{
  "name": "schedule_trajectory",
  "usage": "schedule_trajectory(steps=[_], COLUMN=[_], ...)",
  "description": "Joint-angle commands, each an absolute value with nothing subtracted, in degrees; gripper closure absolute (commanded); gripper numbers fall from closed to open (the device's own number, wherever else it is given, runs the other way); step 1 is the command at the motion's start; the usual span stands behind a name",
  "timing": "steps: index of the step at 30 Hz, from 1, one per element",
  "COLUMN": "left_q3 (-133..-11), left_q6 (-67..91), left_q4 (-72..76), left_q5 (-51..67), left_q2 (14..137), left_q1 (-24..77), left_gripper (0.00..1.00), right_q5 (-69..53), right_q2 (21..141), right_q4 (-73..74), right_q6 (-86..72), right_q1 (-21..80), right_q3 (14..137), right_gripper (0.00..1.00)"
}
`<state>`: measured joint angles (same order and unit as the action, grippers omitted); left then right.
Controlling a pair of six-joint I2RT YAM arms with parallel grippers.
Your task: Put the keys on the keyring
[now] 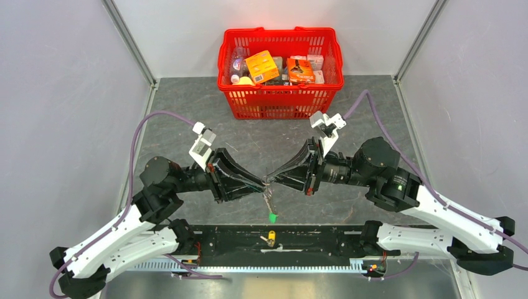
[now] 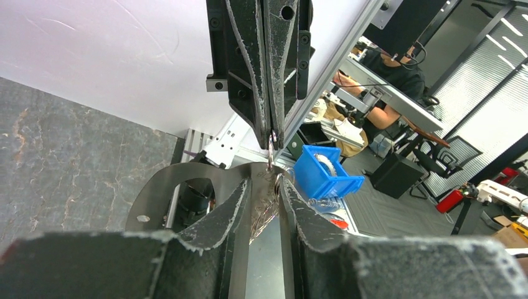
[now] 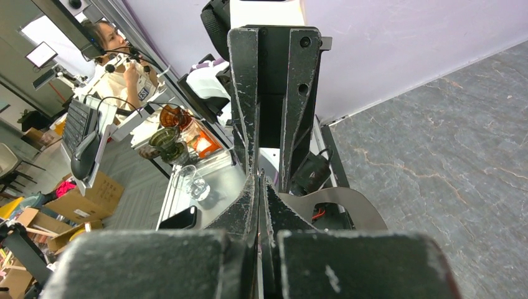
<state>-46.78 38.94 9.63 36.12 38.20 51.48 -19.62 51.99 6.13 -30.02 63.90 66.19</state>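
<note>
The keyring [image 1: 268, 198] hangs in the air at the middle of the table, where both grippers meet tip to tip. The green key [image 1: 272, 217] dangles at its lower end. My right gripper [image 1: 273, 179] is shut on the top of the ring; in the left wrist view its closed fingers [image 2: 272, 134] pinch the wire loop [image 2: 272, 159]. My left gripper [image 1: 264, 184] is at the same spot with its jaws a small gap apart [image 2: 266, 182], and ring wire shows in that gap. The yellow key [image 1: 271, 236] lies on the black rail at the near edge.
A red basket [image 1: 280, 106] full of packaged goods stands at the back of the table. The black rail [image 1: 324, 240] runs along the near edge between the arm bases. Beyond that edge is a blue bin [image 2: 324, 174].
</note>
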Motion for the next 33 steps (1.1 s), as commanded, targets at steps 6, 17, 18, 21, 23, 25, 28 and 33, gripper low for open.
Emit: schedule_trajectory(steps=[6,17,18,21,23,25,28,33], left_q3=[-47.29,-47.11,-47.09,-47.02,-47.02,-47.02,-46.93,-47.11], left_q6=[40.08,40.25,40.25,40.34,40.34,40.34,40.34,40.34], left_q4=[12.28,12.60,12.65,12.74,12.74,12.77,12.83,12.77], left_q5=[34.90,34.54,34.54,34.54,34.45,34.41,34.37,34.37], left_q2=[38.05,38.33,38.44,38.70,38.77,38.83,38.94,39.29], left_q1=[51.42,51.42,51.42,51.41,51.42,51.41,51.42,51.39], left_gripper=[0.73,0.76,0.76,0.77,0.77,0.79,0.81,0.90], right_q5=[-19.61,-20.46,-20.52,-20.76,-20.85,-20.92,-21.25,-21.99], right_q2=[51.26,50.66,50.77,50.82,50.96,50.96,51.19,51.29], right_q4=[1.52,0.44,0.44,-1.35,-1.78,-2.17,-2.42,-2.98], right_q6=[-30.24,-30.40,-30.47,-30.80,-30.91,-30.94,-30.98,-31.22], right_q1=[64.07,64.03,64.07,64.07,64.07,64.07,64.05,64.16], right_q3=[65.07,63.35,63.36,62.94,62.96,62.84,63.03,62.83], right_gripper=[1.00,1.00,1.00,1.00,1.00,1.00,1.00,1.00])
